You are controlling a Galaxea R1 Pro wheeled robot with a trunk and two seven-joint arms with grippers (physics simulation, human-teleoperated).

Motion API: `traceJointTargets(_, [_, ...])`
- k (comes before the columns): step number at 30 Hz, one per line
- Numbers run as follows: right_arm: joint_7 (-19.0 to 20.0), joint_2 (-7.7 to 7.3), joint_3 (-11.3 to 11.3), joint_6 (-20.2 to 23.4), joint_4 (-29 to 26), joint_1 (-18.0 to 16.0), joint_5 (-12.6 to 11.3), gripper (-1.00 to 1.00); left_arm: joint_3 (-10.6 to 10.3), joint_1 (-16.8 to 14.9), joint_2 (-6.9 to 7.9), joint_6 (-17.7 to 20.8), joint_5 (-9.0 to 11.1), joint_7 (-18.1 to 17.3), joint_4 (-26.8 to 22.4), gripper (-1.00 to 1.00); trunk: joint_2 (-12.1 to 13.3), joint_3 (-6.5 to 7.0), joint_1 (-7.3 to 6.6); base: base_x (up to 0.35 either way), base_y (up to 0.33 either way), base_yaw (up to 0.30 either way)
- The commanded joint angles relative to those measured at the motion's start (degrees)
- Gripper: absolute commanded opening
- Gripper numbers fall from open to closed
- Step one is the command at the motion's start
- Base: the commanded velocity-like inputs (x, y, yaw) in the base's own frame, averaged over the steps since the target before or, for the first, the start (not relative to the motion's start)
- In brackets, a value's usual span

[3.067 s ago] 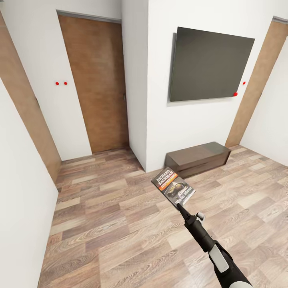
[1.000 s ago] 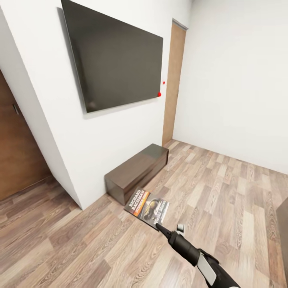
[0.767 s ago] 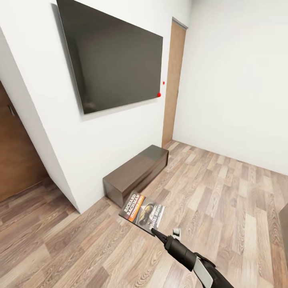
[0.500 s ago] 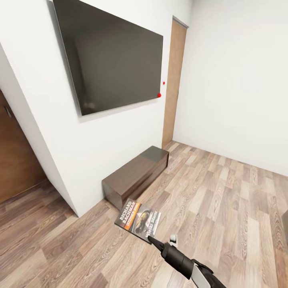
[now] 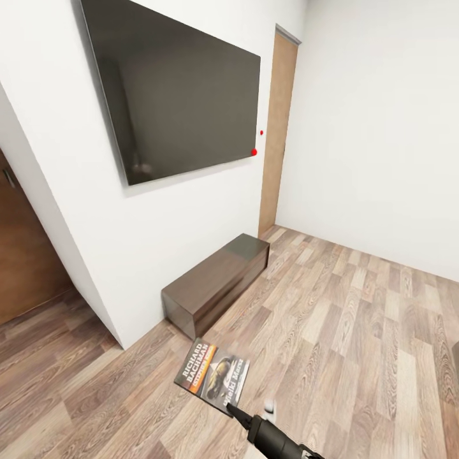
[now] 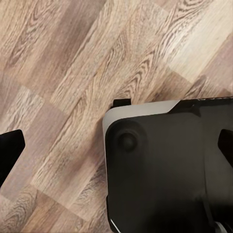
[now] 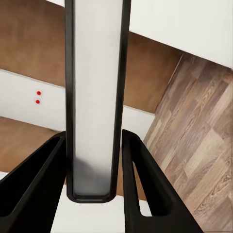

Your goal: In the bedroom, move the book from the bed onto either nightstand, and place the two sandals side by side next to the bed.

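Observation:
The book (image 5: 213, 376), dark with white "Richard Bachman" lettering and an orange band, hangs flat above the wooden floor, low in the head view. My right gripper (image 5: 231, 408) is shut on its near edge. In the right wrist view the book (image 7: 94, 97) shows edge-on as a pale strip clamped between the two black fingers (image 7: 145, 184). My left gripper (image 6: 116, 145) is open, its dark fingertips (image 6: 9, 150) far apart over the floor and the robot's own base. The bed, the nightstand and the sandals are out of view.
A long dark brown bench-like cabinet (image 5: 217, 280) stands against the white wall under a large wall-mounted black screen (image 5: 178, 89). A brown door (image 5: 277, 127) is in the far corner, another (image 5: 25, 255) at the left. Wood floor stretches to the right.
The view has swung right since the oldest frame, past the left door. Over the last second my right arm and the book have sunk lower and leftward in the picture.

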Motion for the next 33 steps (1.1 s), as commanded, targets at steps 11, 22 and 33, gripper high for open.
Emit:
traceJointTargets(11, [-0.2, 0.64, -0.1, -3.4, 8.7, 0.0, 0.1, -1.00, -0.5, 0.0, -0.41, -1.7, 0.3, 0.3, 0.0, 1.00, -0.1, -0.12, 0.03, 0.003, 0.000, 0.000])
traceJointTargets(22, [-4.2, 0.77, 0.5, -4.8, 10.0, 0.0, 8.1, -1.00, -0.5, 0.1, -0.74, -1.9, 0.4, 0.3, 0.0, 1.00, -0.1, -0.12, 0.03, 0.000, 0.000, 0.000])
traceJointTargets(33, [-6.0, 0.68, 0.3, -4.8, 10.4, 0.0, 10.2, -1.00, -0.5, 0.1, -1.61, -2.0, 0.4, 0.3, 0.0, 1.00, -0.1, -0.12, 0.03, 0.000, 0.000, 0.000])
